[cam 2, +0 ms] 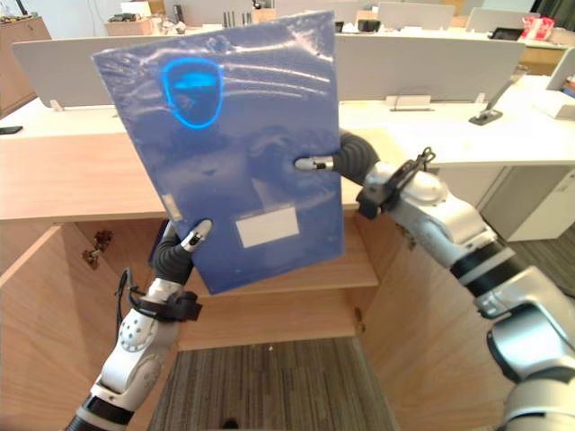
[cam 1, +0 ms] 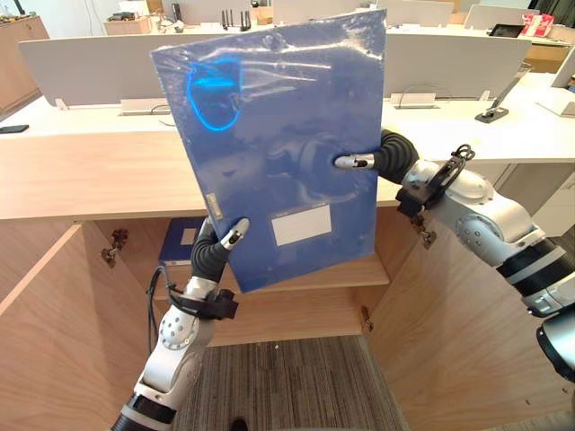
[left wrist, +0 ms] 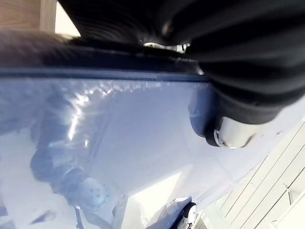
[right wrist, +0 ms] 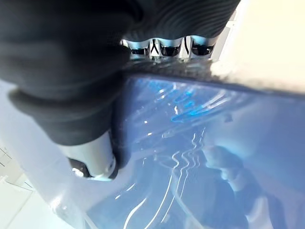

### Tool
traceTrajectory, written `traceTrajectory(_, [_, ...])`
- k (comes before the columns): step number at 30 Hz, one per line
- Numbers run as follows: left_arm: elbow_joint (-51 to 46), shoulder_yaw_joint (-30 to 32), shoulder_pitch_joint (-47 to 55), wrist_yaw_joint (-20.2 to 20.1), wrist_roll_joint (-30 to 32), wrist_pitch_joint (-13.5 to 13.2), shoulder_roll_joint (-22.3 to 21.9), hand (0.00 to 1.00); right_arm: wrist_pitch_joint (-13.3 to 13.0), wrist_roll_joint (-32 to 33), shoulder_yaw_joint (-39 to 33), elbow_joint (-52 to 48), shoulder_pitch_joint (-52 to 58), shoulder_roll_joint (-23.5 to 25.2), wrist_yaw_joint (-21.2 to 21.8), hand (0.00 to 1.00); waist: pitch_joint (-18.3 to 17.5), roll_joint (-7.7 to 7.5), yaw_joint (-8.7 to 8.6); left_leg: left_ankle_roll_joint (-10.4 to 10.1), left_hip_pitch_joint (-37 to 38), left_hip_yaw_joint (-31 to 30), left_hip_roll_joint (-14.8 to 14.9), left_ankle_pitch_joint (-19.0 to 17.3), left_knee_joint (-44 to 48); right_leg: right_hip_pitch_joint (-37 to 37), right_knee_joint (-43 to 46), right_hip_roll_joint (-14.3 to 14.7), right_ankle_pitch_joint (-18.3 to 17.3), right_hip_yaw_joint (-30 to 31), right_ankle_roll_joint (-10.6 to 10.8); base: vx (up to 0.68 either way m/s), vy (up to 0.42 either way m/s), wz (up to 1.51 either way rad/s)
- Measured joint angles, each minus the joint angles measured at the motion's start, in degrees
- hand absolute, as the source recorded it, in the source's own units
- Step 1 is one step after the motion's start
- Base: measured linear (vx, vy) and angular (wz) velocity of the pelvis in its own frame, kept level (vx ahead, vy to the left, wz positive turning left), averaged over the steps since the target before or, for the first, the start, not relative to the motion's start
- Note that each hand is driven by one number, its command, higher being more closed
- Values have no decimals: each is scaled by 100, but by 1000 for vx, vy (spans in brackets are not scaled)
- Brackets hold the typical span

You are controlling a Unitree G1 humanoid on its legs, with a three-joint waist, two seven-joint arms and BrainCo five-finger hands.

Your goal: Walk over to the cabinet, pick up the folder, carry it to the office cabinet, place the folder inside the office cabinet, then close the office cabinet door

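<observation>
folder [cam 1: 269, 135] upright, tilted | left hand [cam 1: 212, 251] clamps its left edge, right hand [cam 1: 386, 157] its side edge | shelf [cam 1: 350, 269] just below

Folder [cam 1: 269, 135] glossy blue, white label [cam 1: 302, 224], bright blue ring mark [cam 1: 214, 90]. Cabinet [cam 1: 449, 332] light wood grain. Carpet [cam 1: 278, 386] grey-brown, fine stripes. Desk dividers [cam 1: 90, 67] pale grey.

Striped grey carpet [cam 1: 287, 386] below, white desks [cam 1: 530, 126] behind.
</observation>
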Motion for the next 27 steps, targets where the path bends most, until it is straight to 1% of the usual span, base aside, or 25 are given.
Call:
traceTrajectory(3, [0, 5, 0, -29, 25, 2, -12, 100, 4, -34, -148, -100, 162, 0, 0, 100, -30, 0, 5, 0, -27, -4, 1, 0, 12, -26, 2, 4, 0, 0, 0, 11, 0, 0])
traceTrajectory(7, [0, 19, 0, -31, 62, 14, -17, 100, 7, -50, -163, -108, 211, 0, 0, 100, -44, 20, 3, 0, -41, -1, 0, 0, 11, -53, 20, 2, 0, 4, 0, 0, 0, 0])
traceTrajectory(8, [0, 23, 0, -31, 73, 14, -19, 0, 12, -65, -164, -108, 211, 1, 0, 100, -50, 26, 4, 0, -39, -1, 1, 1, 11, -55, 26, 2, -1, 4, 0, 0, 0, 0])
traceTrajectory(13, [2, 117, 3, -31, 198, 139, -26, 0, 21, -309, -200, -226, 368, 4, 0, 100, -104, 39, 3, 1, -36, -1, 2, 2, -10, -64, 43, 0, -3, 5, 0, 0, 0, 0])
traceTrajectory(16, [89, 119, 30, -43, 199, 203, -31, 0, 34, -453, -310, -237, 601, 119, 1, 100, -121, 48, 2, -5, -42, 1, 9, -6, -13, -64, 10, -2, -7, 6, 6, 0, 0, 0])
traceTrajectory(18, [410, 115, 38, -158, 191, 278, -29, 0, 83, -630, -332, -237, 742, 236, 0, 100, -123, 46, 3, -3, -50, 2, 26, -5, -14, -62, -14, 12, -4, 10, 4, 0, 0, 0])
traceTrajectory(21, [1179, -58, 92, -557, 15, 431, -25, 0, 228, -1065, -247, -236, 877, 378, 0, 100, -124, 43, 4, 0, -58, 4, 48, -1, -14, -60, -45, 35, 5, 20, -6, 0, 0, 0])
traceTrajectory(23, [1567, -195, 166, -723, -137, 562, -46, 0, 320, -1290, -103, -236, 880, 415, 0, 100, -124, 40, 0, -6, -62, 11, 56, -6, -14, -50, -81, 45, 15, 20, -17, 0, 0, 0])
traceTrajectory(26, [2000, -346, 363, -802, -277, 709, -251, 0, 408, -1473, 39, -235, 932, 588, 0, 100, -122, 37, -7, -25, -72, 13, 72, -19, -14, -34, -111, 63, 28, 21, -30, 53, -7, -1])
traceTrajectory(27, [2198, -346, 422, -802, -309, 740, -390, 0, 429, -1586, 59, -235, 969, 671, 0, 100, -120, 34, -3, -32, -71, 13, 87, -25, -14, -30, -113, 77, 28, 21, -31, 39, -13, -1])
